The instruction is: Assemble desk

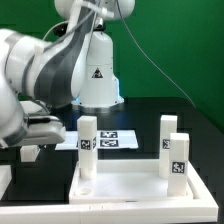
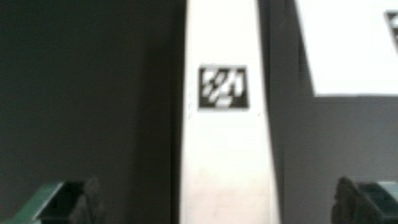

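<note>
Three short square white plastic leg posts (image 1: 88,148) stood upright on the wide flat white desk panel (image 1: 125,190) — near, on the black tabletop (image 1: 140,108). The pincer (image 2: 217,200) hung spread, astride a tagged white post (image 2: 221,120) — at least one leg seemingly remained.

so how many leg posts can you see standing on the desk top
3 in the exterior view: one leg post toward that view's left, a second further back on its right, a third just in front of it. The fourth corner is empty.

My exterior view sits low and close, facing the robot arm (image 1: 40,70) across the desk top panel (image 1: 120,185) with its upright posts. My wrist view looks tight along one tagged leg post (image 2: 221,120). Both views share that white furniture.
</note>
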Motion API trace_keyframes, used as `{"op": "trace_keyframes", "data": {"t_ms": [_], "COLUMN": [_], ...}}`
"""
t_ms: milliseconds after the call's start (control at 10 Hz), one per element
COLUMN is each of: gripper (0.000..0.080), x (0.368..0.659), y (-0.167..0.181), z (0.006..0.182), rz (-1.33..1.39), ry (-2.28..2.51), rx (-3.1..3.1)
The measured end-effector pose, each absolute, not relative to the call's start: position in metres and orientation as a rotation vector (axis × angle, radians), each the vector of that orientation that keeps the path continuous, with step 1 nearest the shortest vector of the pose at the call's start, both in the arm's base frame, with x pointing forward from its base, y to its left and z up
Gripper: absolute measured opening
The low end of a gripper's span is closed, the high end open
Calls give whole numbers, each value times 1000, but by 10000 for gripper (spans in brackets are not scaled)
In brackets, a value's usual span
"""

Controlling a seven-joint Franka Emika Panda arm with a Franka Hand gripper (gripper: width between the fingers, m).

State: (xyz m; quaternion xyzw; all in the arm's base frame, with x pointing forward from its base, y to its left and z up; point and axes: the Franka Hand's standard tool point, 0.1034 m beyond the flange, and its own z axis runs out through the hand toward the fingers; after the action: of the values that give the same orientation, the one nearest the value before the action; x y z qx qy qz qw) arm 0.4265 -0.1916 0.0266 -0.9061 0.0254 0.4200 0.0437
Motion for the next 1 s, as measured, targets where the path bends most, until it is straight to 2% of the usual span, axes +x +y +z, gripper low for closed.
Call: {"op": "trace_keyframes", "data": {"t_ms": [200,800,1000], "gripper": [649,649,397], "x": [433,423,423], "y": [-195,-191,-192], "z": [24,17,17], "rz": [1265,1348,1349], "ry": [70,135,136], "rx": [-2792,-2745,-2745]}}
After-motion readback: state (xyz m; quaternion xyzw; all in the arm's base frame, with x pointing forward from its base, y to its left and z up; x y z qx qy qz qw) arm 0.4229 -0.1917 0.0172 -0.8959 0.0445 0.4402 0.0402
